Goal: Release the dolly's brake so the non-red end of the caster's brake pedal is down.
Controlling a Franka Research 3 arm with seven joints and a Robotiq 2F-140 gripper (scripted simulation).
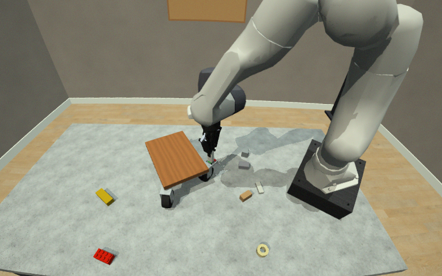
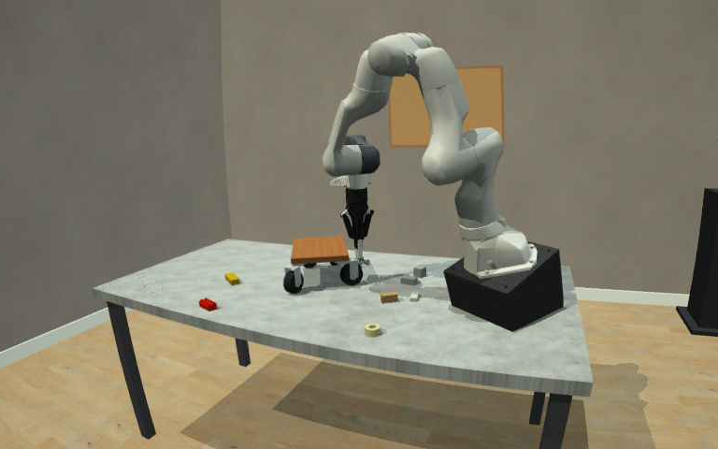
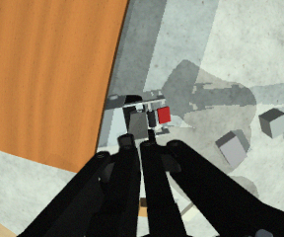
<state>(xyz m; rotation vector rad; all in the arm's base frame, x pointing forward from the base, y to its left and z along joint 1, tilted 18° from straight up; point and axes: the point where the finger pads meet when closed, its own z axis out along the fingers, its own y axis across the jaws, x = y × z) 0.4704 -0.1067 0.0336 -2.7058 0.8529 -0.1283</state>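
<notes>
Fingers clenched on nothing, so I can poke the pedal (image 3: 148,117) beside the dolly (image 1: 176,158), mid-counter (image 2: 317,328), without lifting it.

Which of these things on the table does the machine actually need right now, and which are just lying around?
Needed:
dolly
brake pedal on its caster
pincer, shut and empty, tips at the pedal

Lying around:
yellow brick
red brick
tape roll
brown block
two grey cubes
white piece
</notes>
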